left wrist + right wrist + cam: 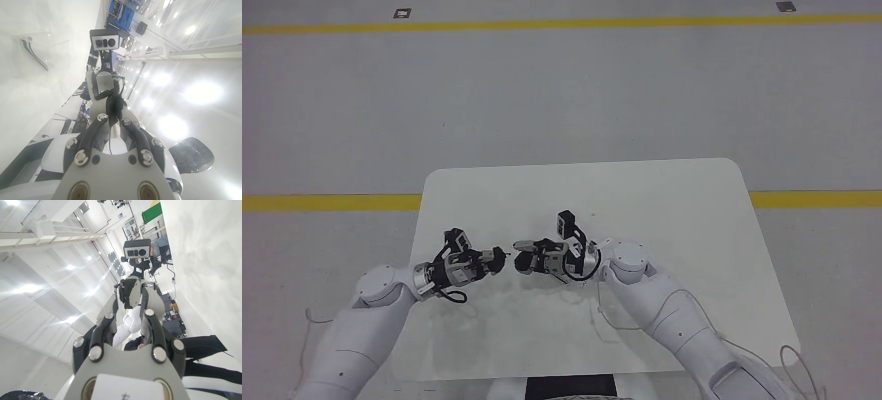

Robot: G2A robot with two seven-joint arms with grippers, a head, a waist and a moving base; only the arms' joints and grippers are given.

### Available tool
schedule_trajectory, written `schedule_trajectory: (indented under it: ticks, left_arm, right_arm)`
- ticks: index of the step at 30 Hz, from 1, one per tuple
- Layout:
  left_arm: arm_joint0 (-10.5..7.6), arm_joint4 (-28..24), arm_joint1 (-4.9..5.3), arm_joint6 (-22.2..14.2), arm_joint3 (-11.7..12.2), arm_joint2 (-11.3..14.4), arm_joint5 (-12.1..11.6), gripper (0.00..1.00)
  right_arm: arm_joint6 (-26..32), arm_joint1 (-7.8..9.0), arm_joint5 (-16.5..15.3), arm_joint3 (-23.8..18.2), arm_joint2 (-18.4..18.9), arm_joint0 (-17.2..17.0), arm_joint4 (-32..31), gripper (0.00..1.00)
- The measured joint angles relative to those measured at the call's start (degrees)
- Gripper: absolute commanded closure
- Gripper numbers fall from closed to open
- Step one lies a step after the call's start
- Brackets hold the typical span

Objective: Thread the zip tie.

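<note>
Over the left part of the white table (642,200) my two grippers face each other tip to tip. My left gripper (498,259) (111,106) is shut on a black zip tie (113,108), which shows as a dark bunch between its fingers. A thin black tail (110,140) runs back toward the palm. My right gripper (523,247) (131,294) is open, with a clear gap between its ribbed pads (143,302). Through that gap the left gripper's tip shows just beyond. Whether the tie touches the right gripper is hidden.
The table reaches well to the right and back of the arms. Its front edge lies close under both forearms. Grey floor with yellow lines (562,22) surrounds it.
</note>
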Motion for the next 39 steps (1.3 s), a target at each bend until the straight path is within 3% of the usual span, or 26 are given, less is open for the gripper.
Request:
schedule_trajectory:
  ticks: [8,13,19,21,24,28,34,39]
  left_arm:
    - [0.06,-1.8,0.36,-2.2,-0.2,-1.3,-2.3,1.00]
    - [0.33,-7.9,0.38,-3.7,0.0,-2.4,0.5,1.00]
    - [0.30,-7.7,0.39,-3.6,0.0,-2.4,0.4,1.00]
    - [0.18,-6.2,0.46,-1.9,-0.4,-2.7,-1.1,1.00]
    - [0.72,-0.5,0.77,3.0,-1.1,-3.9,-7.6,1.00]
    - [1.56,2.1,1.11,6.3,-2.6,-6.8,-14.7,1.00]
    - [3.59,5.9,0.57,8.7,-8.5,-13.7,-14.4,1.00]
    - [3.73,6.1,0.52,8.6,-8.7,-13.9,-14.4,1.00]
  right_arm:
    - [-2.3,1.23,-1.4,-1.6,3.5,-1.1,-0.8,0.00]
    - [-2.3,1.22,-1.4,-1.6,3.5,-1.1,-0.8,0.00]
    - [-2.4,1.23,-1.5,-1.7,3.5,-1.1,-0.8,0.00]
    - [-4.1,1.44,-1.9,-2.9,3.1,-0.9,-2.9,0.00]
    - [-7.5,2.09,-1.0,-6.9,2.4,-1.1,-11.3,0.00]
    - [-8.2,3.27,1.2,-12.3,1.9,-1.5,-22.2,0.00]
    - [-7.4,4.70,2.5,-20.2,1.9,-3.2,-32.1,0.00]
    - [-6.8,4.91,2.3,-21.1,2.0,-3.5,-33.3,0.00]
